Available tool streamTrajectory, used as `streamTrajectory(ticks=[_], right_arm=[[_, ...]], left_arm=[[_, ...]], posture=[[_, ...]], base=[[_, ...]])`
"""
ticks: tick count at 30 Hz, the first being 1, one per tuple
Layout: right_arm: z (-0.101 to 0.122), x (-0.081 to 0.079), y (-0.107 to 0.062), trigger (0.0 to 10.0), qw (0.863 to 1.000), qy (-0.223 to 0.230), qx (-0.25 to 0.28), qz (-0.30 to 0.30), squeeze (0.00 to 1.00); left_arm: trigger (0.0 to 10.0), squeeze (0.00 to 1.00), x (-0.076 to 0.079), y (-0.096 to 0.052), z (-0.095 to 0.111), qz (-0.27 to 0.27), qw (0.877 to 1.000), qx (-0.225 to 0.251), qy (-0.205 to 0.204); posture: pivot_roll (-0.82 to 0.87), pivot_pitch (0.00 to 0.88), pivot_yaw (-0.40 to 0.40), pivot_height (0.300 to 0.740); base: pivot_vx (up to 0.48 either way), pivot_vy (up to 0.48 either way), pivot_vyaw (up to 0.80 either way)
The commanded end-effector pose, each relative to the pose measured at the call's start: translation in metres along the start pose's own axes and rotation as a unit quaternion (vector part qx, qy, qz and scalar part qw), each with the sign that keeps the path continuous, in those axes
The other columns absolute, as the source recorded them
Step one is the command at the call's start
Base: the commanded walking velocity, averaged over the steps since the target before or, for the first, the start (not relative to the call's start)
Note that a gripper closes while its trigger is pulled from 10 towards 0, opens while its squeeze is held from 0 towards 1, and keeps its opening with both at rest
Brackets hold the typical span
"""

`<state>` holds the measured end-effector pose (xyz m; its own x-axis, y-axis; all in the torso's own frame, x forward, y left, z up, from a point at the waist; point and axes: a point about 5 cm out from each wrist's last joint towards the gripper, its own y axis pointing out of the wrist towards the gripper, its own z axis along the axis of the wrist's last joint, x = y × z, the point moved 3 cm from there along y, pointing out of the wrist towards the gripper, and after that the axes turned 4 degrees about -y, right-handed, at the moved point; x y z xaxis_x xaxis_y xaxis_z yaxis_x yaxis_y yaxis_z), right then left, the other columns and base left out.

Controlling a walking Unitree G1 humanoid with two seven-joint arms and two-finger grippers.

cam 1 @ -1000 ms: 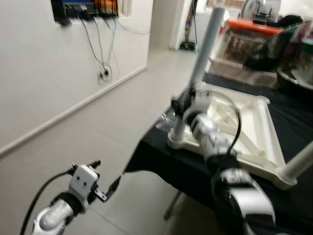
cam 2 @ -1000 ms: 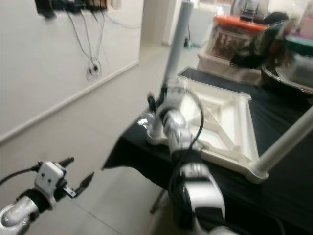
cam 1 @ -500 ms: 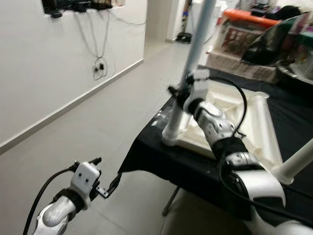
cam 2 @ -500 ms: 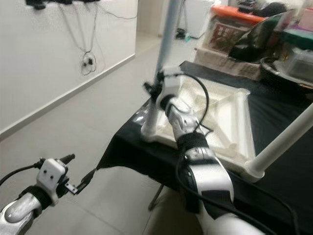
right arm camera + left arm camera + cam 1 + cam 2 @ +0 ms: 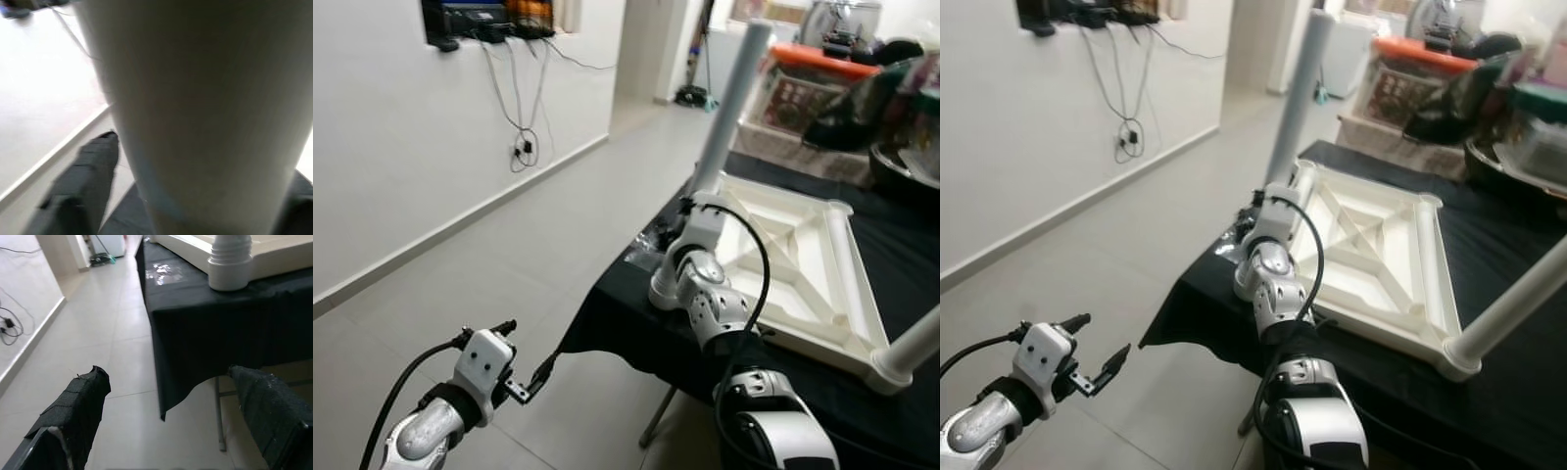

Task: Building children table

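Note:
The white children's table top (image 5: 803, 264) lies upside down on a black-covered table (image 5: 626, 308). A pale grey leg (image 5: 729, 98) stands in its near left corner, leaning slightly. My right gripper (image 5: 691, 209) is low on this leg, its fingers (image 5: 83, 186) either side of the leg (image 5: 195, 112), open around it. A second leg (image 5: 915, 343) stands in the near right corner. My left gripper (image 5: 527, 348) hangs open over the floor, left of the table. From the left wrist, the first leg's threaded base (image 5: 230, 264) sits beyond the open fingers (image 5: 73, 416).
Boxes, one with an orange lid (image 5: 813, 83), and dark bowls crowd the table's far side. Crumpled clear plastic (image 5: 654, 235) lies by the leg's corner. A white wall with hanging cables (image 5: 524, 147) runs along the left; tiled floor (image 5: 509, 255) lies between.
The head camera has hardly shifted, so the whole scene sits almost the same. My right gripper has slid lower on the leg and the forearm has bent down. The left arm has hardly moved.

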<state>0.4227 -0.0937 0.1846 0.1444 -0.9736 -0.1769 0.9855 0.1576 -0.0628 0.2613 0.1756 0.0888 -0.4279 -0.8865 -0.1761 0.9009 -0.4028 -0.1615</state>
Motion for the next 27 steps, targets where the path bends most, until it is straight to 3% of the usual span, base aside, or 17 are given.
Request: streamTrajectory(ticks=[1, 4, 5, 6, 7, 8, 9, 10, 12, 14, 15, 18, 21, 23, 24, 26, 27], right_arm=[[0.041, -0.022, 0.004, 10.0, 0.986, -0.022, 0.059, 0.157, 0.00], [0.041, -0.022, 0.004, 10.0, 0.986, -0.022, 0.059, 0.157, 0.00], [0.053, -0.025, 0.000, 10.0, 0.967, -0.052, 0.074, 0.240, 0.00], [0.053, -0.025, 0.000, 10.0, 0.967, -0.052, 0.074, 0.240, 0.00], [0.058, -0.023, -0.006, 10.0, 0.947, -0.084, 0.077, 0.301, 0.00], [0.055, -0.018, -0.010, 6.5, 0.932, -0.114, 0.064, 0.339, 0.00], [0.055, -0.018, -0.010, 6.5, 0.932, -0.114, 0.064, 0.339, 0.00], [0.048, -0.014, -0.011, 0.0, 0.927, -0.131, 0.046, 0.348, 0.00], [0.041, -0.007, -0.006, 0.0, 0.941, -0.140, 0.028, 0.307, 0.00], [0.026, 0.023, 0.011, 0.0, 0.985, -0.142, -0.014, 0.100, 0.00], [0.026, 0.023, 0.011, 0.0, 0.985, -0.142, -0.014, 0.100, 0.00], [0.009, 0.072, 0.005, 0.0, 0.985, -0.094, -0.036, -0.141, 0.00], [-0.010, 0.083, -0.006, 0.0, 0.973, -0.045, -0.047, -0.223, 0.00], [-0.010, 0.083, -0.006, 0.0, 0.973, -0.045, -0.047, -0.223, 0.00], [-0.029, 0.063, -0.011, 8.9, 0.975, -0.012, -0.063, -0.214, 0.00], [-0.032, 0.053, -0.013, 8.9, 0.978, -0.003, -0.065, -0.198, 0.00], [-0.028, 0.032, -0.012, 10.0, 0.987, 0.000, -0.057, -0.150, 0.00]], left_arm=[[10.0, 0.00, 0.001, 0.000, -0.004, -0.002, 1.000, -0.007, 0.001], [10.0, 0.00, 0.001, 0.000, -0.004, -0.002, 1.000, -0.007, 0.001], [10.0, 0.00, 0.001, -0.001, -0.005, 0.000, 1.000, -0.007, 0.000], [10.0, 0.00, 0.001, -0.001, -0.005, 0.000, 1.000, -0.007, 0.000], [10.0, 0.00, 0.002, -0.001, -0.005, 0.001, 1.000, -0.006, -0.001], [10.0, 0.00, 0.003, -0.001, -0.005, 0.002, 1.000, -0.005, -0.003], [10.0, 0.00, 0.003, -0.001, -0.005, 0.002, 1.000, -0.005, -0.003], [10.0, 0.00, 0.003, -0.001, -0.005, 0.003, 1.000, -0.005, -0.003], [10.0, 0.00, 0.002, -0.001, -0.005, 0.004, 1.000, -0.004, -0.003], [10.0, 0.00, 0.001, -0.002, -0.005, 0.005, 1.000, -0.005, -0.002], [10.0, 0.00, 0.001, -0.002, -0.005, 0.005, 1.000, -0.005, -0.002], [10.0, 0.00, 0.001, -0.002, -0.005, 0.003, 1.000, -0.007, 0.001], [10.0, 0.00, 0.000, -0.002, -0.005, 0.001, 1.000, -0.008, 0.003], [10.0, 0.00, 0.000, -0.002, -0.005, 0.001, 1.000, -0.008, 0.003], [10.0, 0.00, 0.000, -0.002, -0.005, -0.001, 1.000, -0.008, 0.004], [10.0, 0.00, 0.000, -0.002, -0.005, -0.002, 1.000, -0.008, 0.004], [10.0, 0.00, 0.000, -0.002, -0.005, -0.003, 1.000, -0.008, 0.004]], posture=[[0.06, 0.000, -0.132, 0.740], [0.06, 0.000, -0.132, 0.740], [0.06, 0.000, -0.136, 0.740], [0.06, 0.000, -0.136, 0.740], [0.07, 0.000, -0.142, 0.740], [0.07, 0.000, -0.145, 0.740], [0.07, 0.000, -0.145, 0.740], [0.08, 0.000, -0.148, 0.740], [0.08, 0.000, -0.149, 0.740], [0.08, 0.000, -0.141, 0.740], [0.08, 0.000, -0.141, 0.740], [0.07, 0.000, -0.133, 0.740], [0.07, 0.000, -0.129, 0.740], [0.07, 0.000, -0.129, 0.740], [0.06, 0.000, -0.118, 0.740], [0.06, 0.000, -0.118, 0.740], [0.06, 0.000, -0.118, 0.740]], base=[[0.000, 0.000, 0.00], [0.000, 0.000, 0.00], [0.000, 0.000, 0.00], [0.000, 0.000, 0.00], [0.000, 0.000, 0.00], [0.000, 0.000, 0.00], [0.000, 0.000, 0.00], [0.000, 0.000, 0.00], [0.000, 0.000, 0.00], [0.000, 0.000, 0.00], [0.000, 0.000, 0.00], [0.000, 0.000, 0.00], [0.000, 0.000, 0.00], [0.000, 0.000, 0.00], [0.000, 0.000, 0.00], [0.000, 0.000, 0.00], [0.000, 0.000, 0.00]])
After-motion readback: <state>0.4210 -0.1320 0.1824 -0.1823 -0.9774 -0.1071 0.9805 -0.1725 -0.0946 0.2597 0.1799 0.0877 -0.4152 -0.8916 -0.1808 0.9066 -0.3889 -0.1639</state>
